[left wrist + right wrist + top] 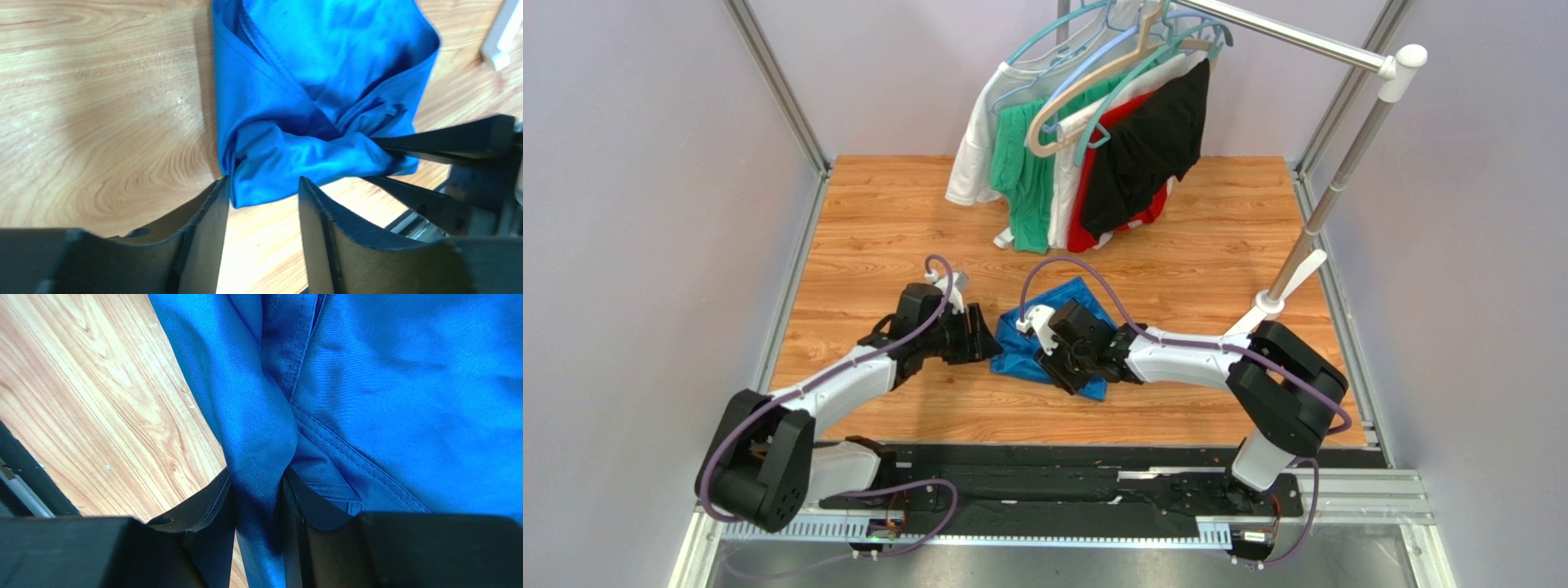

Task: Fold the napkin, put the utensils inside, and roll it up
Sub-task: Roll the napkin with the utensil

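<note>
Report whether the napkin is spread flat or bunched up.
Bunched up, not spread: the napkin lies in overlapping folds, and the right gripper pinches a ridge of it.

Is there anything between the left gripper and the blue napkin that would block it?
Nothing visible does. The left gripper stands open with the near edge of the napkin right at its fingertips, only bare table around. The right gripper pinches a fold from the other side, clear of that path.
</note>
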